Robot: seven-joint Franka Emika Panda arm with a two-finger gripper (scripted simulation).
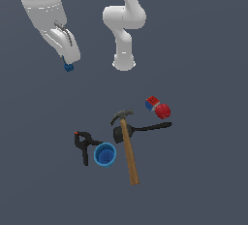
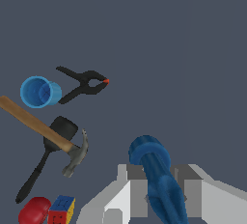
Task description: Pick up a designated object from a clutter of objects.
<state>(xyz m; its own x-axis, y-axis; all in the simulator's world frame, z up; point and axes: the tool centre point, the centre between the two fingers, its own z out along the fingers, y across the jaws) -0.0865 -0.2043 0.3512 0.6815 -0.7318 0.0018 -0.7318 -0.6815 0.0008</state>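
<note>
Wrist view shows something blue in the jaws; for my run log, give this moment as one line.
gripper: shut on blue piece | lifted, apart from the clutter | blue cup, hammer, spatula, clamp: on floor

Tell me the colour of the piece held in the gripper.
Plain blue piece, clamped in the gripper; the wrist view shows it best.
</note>
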